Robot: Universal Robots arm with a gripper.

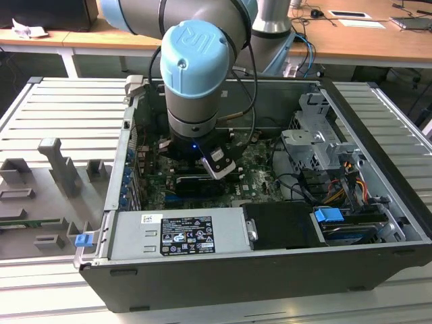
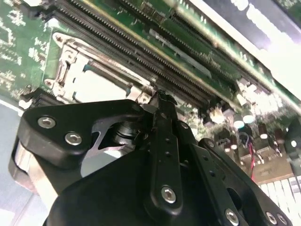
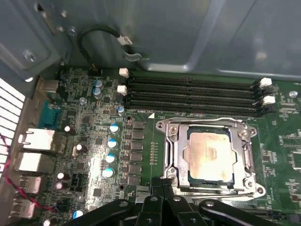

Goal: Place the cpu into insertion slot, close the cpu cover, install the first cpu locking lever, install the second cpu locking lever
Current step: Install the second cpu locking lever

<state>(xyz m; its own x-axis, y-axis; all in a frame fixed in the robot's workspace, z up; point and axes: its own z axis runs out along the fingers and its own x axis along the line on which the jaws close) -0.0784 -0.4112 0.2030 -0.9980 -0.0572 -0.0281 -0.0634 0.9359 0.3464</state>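
In the first wrist view the cpu (image 3: 210,155), a silvery-beige square chip, lies in the insertion slot (image 3: 207,188) on the green motherboard. The cpu cover (image 3: 176,150), a silvery frame, lies flat around the chip. My gripper (image 3: 163,182) is shut, its black fingers pressed together right at the socket's near edge; I cannot tell whether they touch a lever. The second wrist view shows the same gripper (image 2: 160,96) with its tips just beside the socket, where the cpu (image 2: 101,87) and the cover (image 2: 70,56) show. In the exterior view the arm's wrist (image 1: 192,101) reaches down into the open computer case.
Long black memory slots (image 3: 188,94) run just beyond the socket. Capacitors (image 3: 113,141) and rear ports (image 3: 33,150) stand to one side, under the grey case wall (image 3: 188,33). The power supply (image 1: 175,233), drive cage (image 1: 317,142) and cables (image 1: 337,189) crowd the case.
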